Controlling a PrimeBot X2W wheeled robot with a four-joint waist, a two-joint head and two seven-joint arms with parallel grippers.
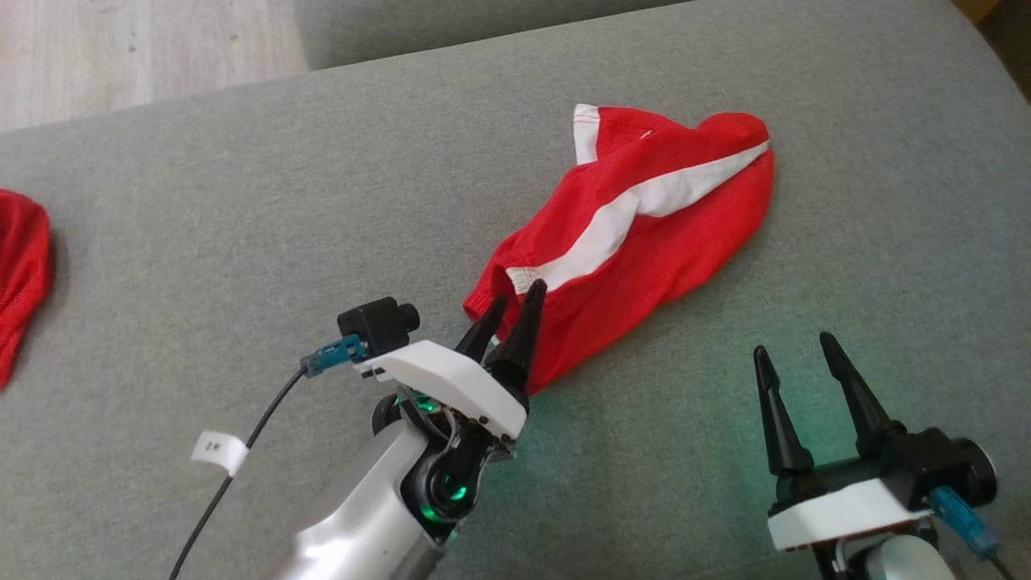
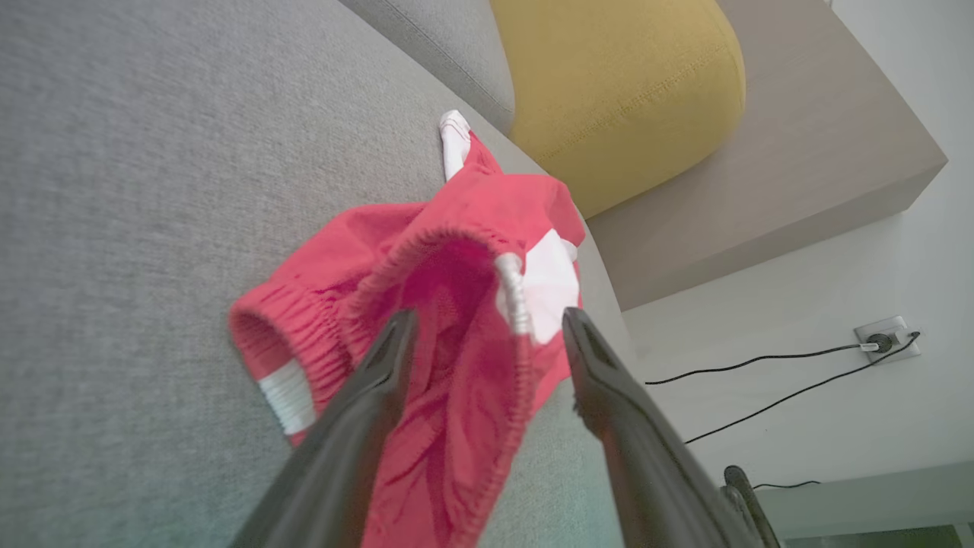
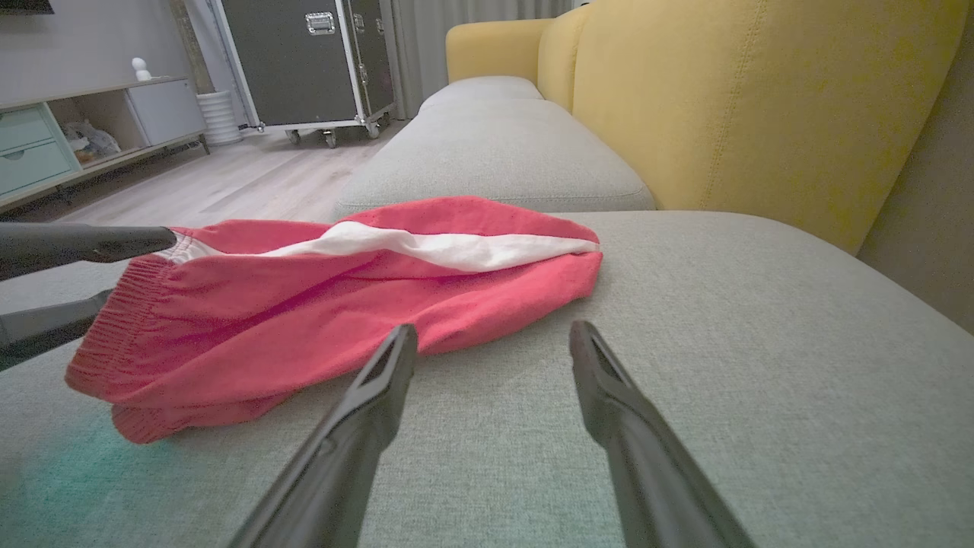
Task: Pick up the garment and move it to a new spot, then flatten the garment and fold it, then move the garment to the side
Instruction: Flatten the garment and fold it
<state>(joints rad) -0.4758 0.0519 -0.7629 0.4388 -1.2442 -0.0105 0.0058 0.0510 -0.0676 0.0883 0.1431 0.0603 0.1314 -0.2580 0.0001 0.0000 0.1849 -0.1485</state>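
Nearest the camera, the left claw (image 1: pixel 515 294) has its two long dark fingers spread apart and clamped on nothing. Its tips reach the elastic waistband (image 2: pixel 456 236) of a pair of red shorts (image 1: pixel 644 242). From the left wrist camera, one finger seems to sit inside the open waist and the other outside it, so the top layer of the band lies between them. The right claw (image 1: pixel 795 345) is also spread wide and empty. It hovers over bare cushion, near the lower edge of the shorts but not touching them.

The shorts lie crumpled on the grey sofa seat (image 1: pixel 242 242), running away from the left claw up and to the right. A broad white stripe (image 1: pixel 644 201) runs along their length. Well apart, at the seat's left edge, lies another red cloth (image 1: pixel 20 266). Beyond the seat are a yellow backrest (image 3: pixel 761 99), pale wooden floor (image 1: pixel 121 56) and a black wheeled case (image 3: pixel 319 61).

The risk is in the pinch. If the claw closes on that single layer, the shorts would likely hang open like a bag and land bunched, making them harder to flatten. Fingers set too low could catch the cushion fabric, and the bulky gathered elastic could slip out during a lift.
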